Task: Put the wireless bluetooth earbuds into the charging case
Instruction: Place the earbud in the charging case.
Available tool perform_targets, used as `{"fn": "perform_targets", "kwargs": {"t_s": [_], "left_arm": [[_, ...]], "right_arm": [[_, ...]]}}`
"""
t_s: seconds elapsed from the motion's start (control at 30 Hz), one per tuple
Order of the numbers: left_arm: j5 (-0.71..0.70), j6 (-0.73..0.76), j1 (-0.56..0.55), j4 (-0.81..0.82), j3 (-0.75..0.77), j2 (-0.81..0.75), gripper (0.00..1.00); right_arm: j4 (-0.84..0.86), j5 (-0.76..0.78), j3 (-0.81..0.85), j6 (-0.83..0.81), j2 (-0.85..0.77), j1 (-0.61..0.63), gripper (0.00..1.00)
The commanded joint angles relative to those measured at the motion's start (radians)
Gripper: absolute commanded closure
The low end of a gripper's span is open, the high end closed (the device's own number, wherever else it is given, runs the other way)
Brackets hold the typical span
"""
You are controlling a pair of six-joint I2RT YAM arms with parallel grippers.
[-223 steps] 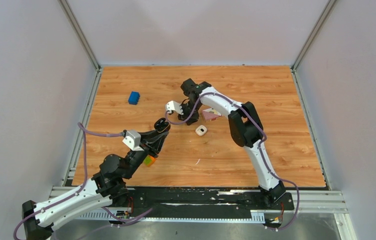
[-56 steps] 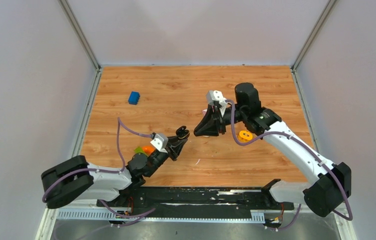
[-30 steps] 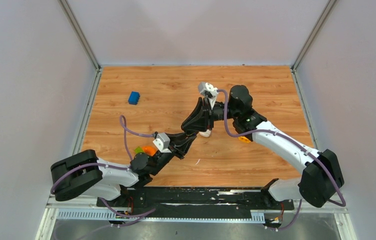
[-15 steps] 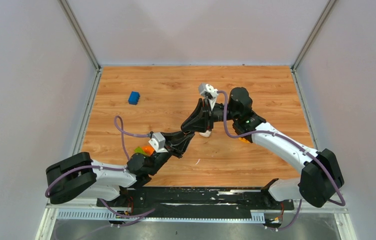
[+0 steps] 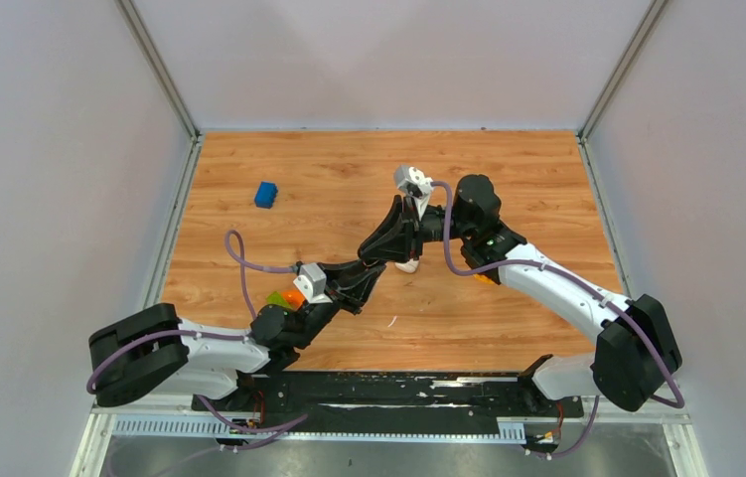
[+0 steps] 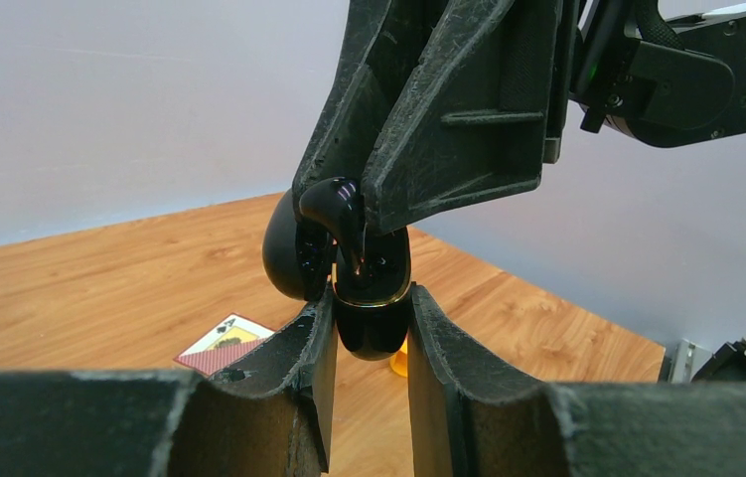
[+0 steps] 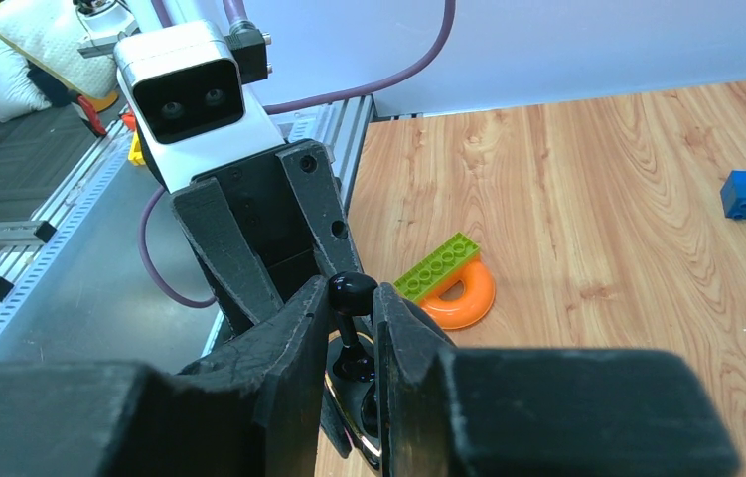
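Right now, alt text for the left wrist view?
The left gripper, shut on the open black case, holds it up to the right gripper, which pinches an earbud stem-down at the case's mouth. Behind, a playing card lies on the wooden table.

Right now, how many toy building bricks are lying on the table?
2. A blue brick lies alone at the far left of the table; a green brick rests against the orange ring beside the left arm. More may be hidden under it or the right arm.
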Motion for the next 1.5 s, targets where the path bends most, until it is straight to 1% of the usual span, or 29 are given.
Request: {"fn": "perform_targets", "kwargs": {"t_s": [0.0, 0.6, 0.87, 1.47], "left_arm": [[-0.012, 0.003, -0.005, 0.106, 0.003, -0.033, 1.00], [-0.031, 0.001, -0.005, 0.106, -0.002, -0.042, 1.00], [-0.045, -0.006, -0.005, 0.107, 0.002, -0.045, 1.00], [-0.061, 0.011, -0.005, 0.107, 0.018, -0.042, 1.00]], "right_arm": [[0.036, 0.013, -0.008, -0.002, 0.004, 0.004, 0.77], [0.034, 0.010, -0.012, -0.028, -0.003, 0.002, 0.77], [0.073, 0.028, -0.025, 0.009, 0.010, 0.005, 0.77], [0.057, 0.071, -0.036, -0.004, 0.019, 0.017, 0.76]]}}
